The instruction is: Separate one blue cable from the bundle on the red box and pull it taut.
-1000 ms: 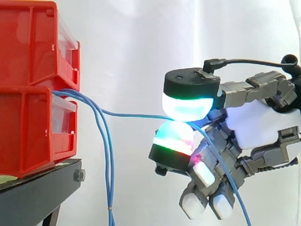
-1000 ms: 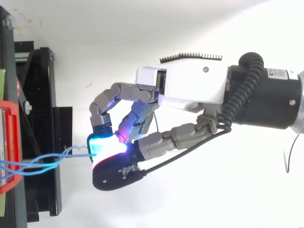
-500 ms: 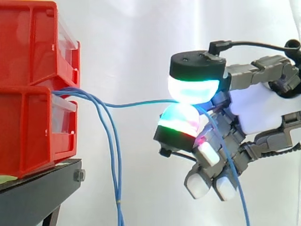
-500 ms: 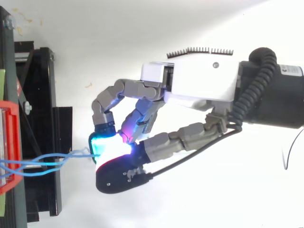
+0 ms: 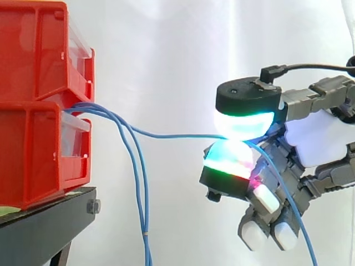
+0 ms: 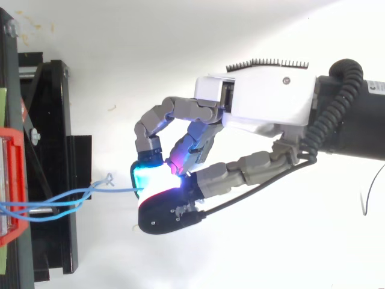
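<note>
One thin blue cable [image 5: 177, 135] pinched between glowing pads [image 5: 244, 123] of hand [image 5: 319, 138]. Cable axis near-level, from red plastic bin [image 5: 39, 149] front to hand; slight sag seen. Pull judged due away from bin.

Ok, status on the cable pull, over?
Hand shut on one thin blue cable. Cable runs near level from stacked red plastic bins, slight sag. Other blue cables hang clear below.
</note>
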Controlling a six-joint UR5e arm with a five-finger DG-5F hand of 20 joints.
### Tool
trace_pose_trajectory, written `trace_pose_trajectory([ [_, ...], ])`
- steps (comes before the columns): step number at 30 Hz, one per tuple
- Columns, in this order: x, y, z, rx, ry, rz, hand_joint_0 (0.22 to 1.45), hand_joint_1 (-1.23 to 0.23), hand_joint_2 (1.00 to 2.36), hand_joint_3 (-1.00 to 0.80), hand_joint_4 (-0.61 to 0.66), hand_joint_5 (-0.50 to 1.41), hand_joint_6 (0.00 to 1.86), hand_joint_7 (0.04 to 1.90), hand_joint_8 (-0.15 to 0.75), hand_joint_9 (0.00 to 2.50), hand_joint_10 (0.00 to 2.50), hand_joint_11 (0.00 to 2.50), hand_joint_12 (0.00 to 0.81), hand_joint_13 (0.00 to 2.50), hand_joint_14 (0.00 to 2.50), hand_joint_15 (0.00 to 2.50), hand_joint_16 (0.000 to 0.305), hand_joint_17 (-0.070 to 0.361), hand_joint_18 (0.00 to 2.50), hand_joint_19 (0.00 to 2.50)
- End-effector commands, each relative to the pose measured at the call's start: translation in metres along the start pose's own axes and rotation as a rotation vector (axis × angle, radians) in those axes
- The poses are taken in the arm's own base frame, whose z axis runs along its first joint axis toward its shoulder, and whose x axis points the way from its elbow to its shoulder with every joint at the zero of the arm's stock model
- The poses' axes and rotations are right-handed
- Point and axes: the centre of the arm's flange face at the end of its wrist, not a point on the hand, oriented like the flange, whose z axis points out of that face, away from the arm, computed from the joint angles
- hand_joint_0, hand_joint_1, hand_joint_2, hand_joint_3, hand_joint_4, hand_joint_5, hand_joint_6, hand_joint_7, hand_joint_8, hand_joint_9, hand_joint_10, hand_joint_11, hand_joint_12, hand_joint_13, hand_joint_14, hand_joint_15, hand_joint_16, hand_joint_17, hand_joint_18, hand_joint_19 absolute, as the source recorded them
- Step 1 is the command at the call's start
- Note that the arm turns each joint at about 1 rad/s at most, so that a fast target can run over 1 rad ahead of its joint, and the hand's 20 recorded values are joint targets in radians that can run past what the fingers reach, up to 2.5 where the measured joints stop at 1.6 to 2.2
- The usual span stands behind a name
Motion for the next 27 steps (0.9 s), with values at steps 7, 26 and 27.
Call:
trace_pose_trajectory([
  [7,0.0024,-0.0009,0.0046,-0.038,-0.005,0.004,0.63,-0.81,1.01,0.04,-0.07,-0.13,0.92,1.21,0.385,1.03,0.01,0.61,0.438,0.82,0.01,0.37,0.055,0.125,0.88,0.38],
  [26,0.0025,0.0021,0.0060,-0.058,-0.007,0.006,0.63,-0.81,1.01,0.05,-0.07,-0.13,0.92,1.20,0.389,1.04,0.01,0.61,0.439,0.81,0.01,0.36,0.056,0.126,0.87,0.38],
  [27,0.0029,0.0013,0.0066,-0.059,-0.005,0.006,0.63,-0.81,1.01,0.05,-0.07,-0.13,0.92,1.19,0.389,1.04,0.01,0.62,0.440,0.81,0.01,0.36,0.056,0.126,0.87,0.37],
])
